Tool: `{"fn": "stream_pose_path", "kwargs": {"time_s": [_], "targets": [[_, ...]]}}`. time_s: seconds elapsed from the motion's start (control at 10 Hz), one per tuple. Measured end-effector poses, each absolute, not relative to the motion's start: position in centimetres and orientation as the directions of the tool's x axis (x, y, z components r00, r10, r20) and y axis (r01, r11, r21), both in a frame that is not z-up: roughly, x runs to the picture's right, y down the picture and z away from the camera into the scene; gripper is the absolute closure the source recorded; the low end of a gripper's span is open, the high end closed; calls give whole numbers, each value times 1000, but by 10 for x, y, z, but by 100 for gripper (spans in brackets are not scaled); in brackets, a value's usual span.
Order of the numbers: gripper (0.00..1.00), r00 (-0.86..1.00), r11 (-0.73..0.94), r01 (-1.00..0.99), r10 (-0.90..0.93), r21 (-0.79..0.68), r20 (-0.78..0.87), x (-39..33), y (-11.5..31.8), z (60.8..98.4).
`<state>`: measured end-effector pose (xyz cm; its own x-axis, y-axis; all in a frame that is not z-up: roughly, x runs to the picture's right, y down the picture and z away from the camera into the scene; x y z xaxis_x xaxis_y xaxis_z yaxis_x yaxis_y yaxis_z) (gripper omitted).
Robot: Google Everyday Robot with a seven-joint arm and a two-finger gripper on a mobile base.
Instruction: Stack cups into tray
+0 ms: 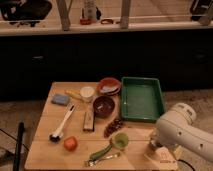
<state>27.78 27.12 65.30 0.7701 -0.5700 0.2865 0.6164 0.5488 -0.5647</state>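
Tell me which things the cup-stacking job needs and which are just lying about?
Job: lime green cup, green tray, gripper well above the table near the metal cup.
Lying about: dark red bowl, orange bowl, tomato, grapes, blue sponge, brush.

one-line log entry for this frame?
gripper: well above front-right corner of table, right of lime green cup | tray: empty | stacked: none
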Motion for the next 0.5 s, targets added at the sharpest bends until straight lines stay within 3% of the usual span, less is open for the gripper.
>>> {"fn": "stream_pose_path", "kwargs": {"time_s": [0.5], "targets": [[20, 789, 611, 613, -500, -500, 356, 280, 257, 661]]}}
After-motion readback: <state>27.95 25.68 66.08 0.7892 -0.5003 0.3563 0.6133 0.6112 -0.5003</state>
